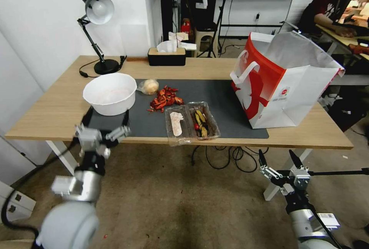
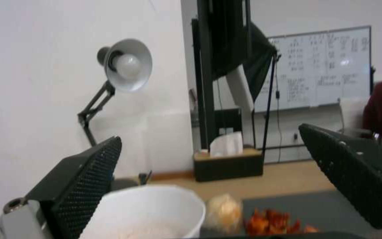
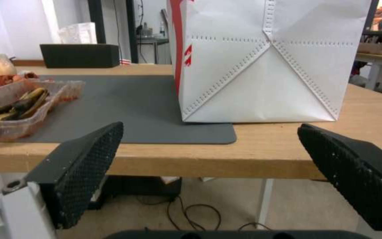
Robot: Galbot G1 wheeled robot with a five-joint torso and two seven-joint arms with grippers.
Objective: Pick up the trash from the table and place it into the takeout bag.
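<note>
the table (image 1: 57, 106) carries a dark grey mat (image 1: 223, 99) across its middle. at about 9 o'clock on the mat stands a white bowl (image 1: 110, 93), and just beside it at 2 o'clock lies a plastic-wrapped yellowish ball (image 1: 149, 86). a heap of red food scraps (image 1: 164, 99) sits near the ball, toward the mat's centre. at 6 o'clock, on the mat's near edge, rests a clear plastic tray (image 1: 191, 122) with two compartments, one holding dark and yellow leftovers. the takeout bag (image 1: 284, 83) stands upright at 3 o'clock, mouth wide, partly on the mat and partly on bare wood. a black tissue box (image 1: 167, 56) sits at 12 o'clock and a desk lamp (image 1: 98, 14) at 10 o'clock.

the left gripper (image 1: 107, 117) hovers at the table's near edge just in front of the bowl, fingers spread apart and grasping nothing. the right gripper (image 1: 279, 159) hovers just above table height at 5 o'clock, in front of the bag, also released with fingers wide
</note>
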